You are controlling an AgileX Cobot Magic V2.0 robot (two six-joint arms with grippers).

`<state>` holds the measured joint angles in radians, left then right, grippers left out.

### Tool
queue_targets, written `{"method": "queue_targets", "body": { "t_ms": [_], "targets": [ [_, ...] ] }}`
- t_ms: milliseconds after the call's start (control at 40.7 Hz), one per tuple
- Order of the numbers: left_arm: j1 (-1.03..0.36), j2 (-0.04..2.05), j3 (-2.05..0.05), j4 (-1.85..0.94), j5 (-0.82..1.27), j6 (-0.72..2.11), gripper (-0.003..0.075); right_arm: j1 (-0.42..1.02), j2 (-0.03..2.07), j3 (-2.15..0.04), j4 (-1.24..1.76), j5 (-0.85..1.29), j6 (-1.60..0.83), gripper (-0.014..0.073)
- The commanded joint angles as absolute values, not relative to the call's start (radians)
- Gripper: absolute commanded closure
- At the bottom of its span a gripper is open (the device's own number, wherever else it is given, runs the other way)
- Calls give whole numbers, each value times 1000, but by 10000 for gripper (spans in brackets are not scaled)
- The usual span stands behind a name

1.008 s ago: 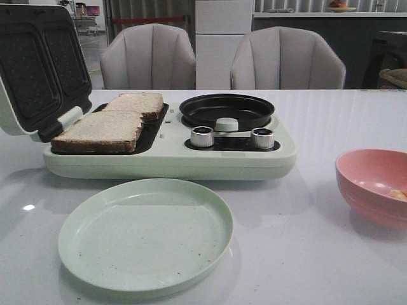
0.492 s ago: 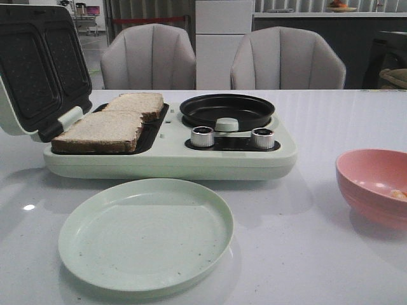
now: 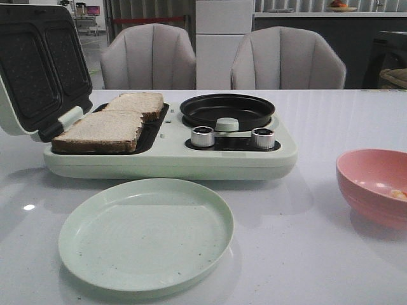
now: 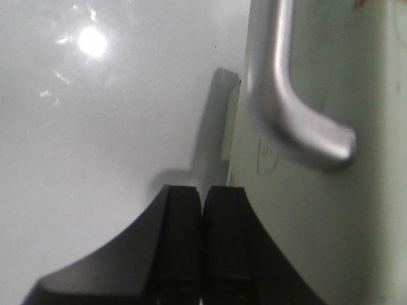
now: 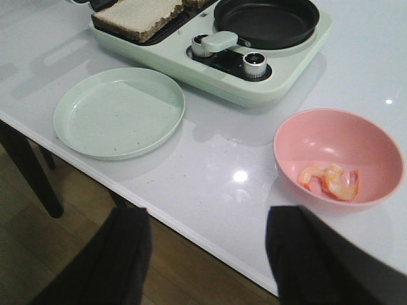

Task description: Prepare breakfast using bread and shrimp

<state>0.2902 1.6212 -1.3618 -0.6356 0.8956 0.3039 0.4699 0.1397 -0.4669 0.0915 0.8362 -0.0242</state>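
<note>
Two slices of bread (image 3: pixel 102 130) (image 3: pixel 137 103) lie side by side on the dark grill plate of a pale green breakfast maker (image 3: pixel 172 155); the near slice also shows in the right wrist view (image 5: pixel 140 14). The shrimp (image 5: pixel 331 180) lie in a pink bowl (image 5: pixel 337 130), which stands at the right in the front view (image 3: pixel 375 184). My left gripper (image 4: pixel 202 194) is shut and empty, close beside the maker's lid with its silver handle (image 4: pixel 286 95). My right gripper (image 5: pixel 206 219) is open and empty, above the table's front edge, short of the bowl. Neither gripper shows in the front view.
An empty pale green plate (image 3: pixel 146 232) lies in front of the maker. The maker's lid (image 3: pixel 38 63) stands open at the left. A black round pan (image 3: pixel 227 109) and two silver knobs (image 3: pixel 202 136) (image 3: pixel 262 137) sit on its right half. Two chairs (image 3: pixel 149 57) stand behind the table.
</note>
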Motion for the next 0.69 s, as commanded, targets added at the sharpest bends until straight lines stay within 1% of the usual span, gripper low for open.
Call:
{"method": "queue_targets", "body": {
  "t_ms": [0,246,443,664],
  "targets": [
    [293,1638,-1448,-728,840,308,622,470,154,-494,99,758,-25,98],
    [255,1699,-1477,-837,811,308,622,470,154,-494,99,758,-25,98],
    [161,1697,-1527,-841,849,395,622,470,154,-494,99,758,-25,98],
    [37,1672,-1531,-789,897,396,622,470,154,-494,99,758,-25,98]
  ]
}}
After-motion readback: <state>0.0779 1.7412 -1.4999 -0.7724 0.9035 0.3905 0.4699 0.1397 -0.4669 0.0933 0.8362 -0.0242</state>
